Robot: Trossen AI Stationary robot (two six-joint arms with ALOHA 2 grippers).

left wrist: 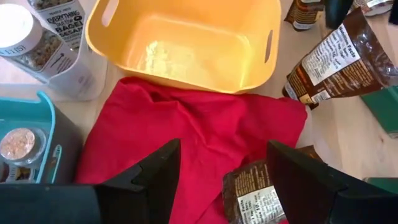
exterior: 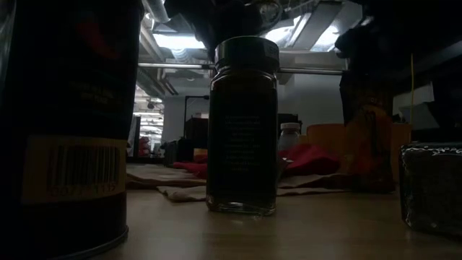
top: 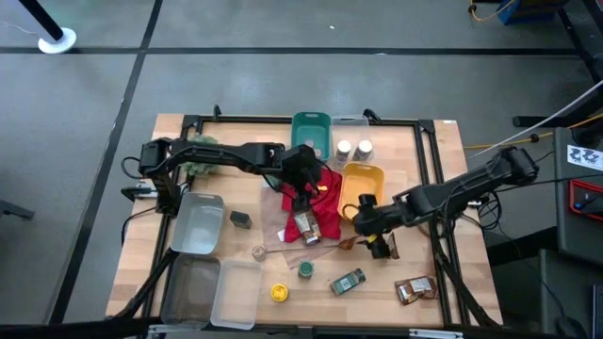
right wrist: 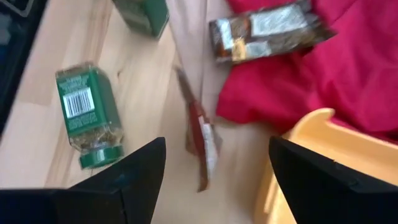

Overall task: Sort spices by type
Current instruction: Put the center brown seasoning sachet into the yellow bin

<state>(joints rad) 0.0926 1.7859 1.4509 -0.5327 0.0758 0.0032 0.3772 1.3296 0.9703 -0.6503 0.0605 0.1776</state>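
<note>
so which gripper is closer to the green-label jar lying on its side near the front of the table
Right. The right gripper hovers open just behind the green-label jar, toward the yellow bin. The left gripper is open over the red cloth, farther off.

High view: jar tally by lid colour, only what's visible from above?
White-lid jars: 2
Green-lid jars: 2
Yellow-lid jar: 1
Pale-lid jar: 1
Total: 6
</note>
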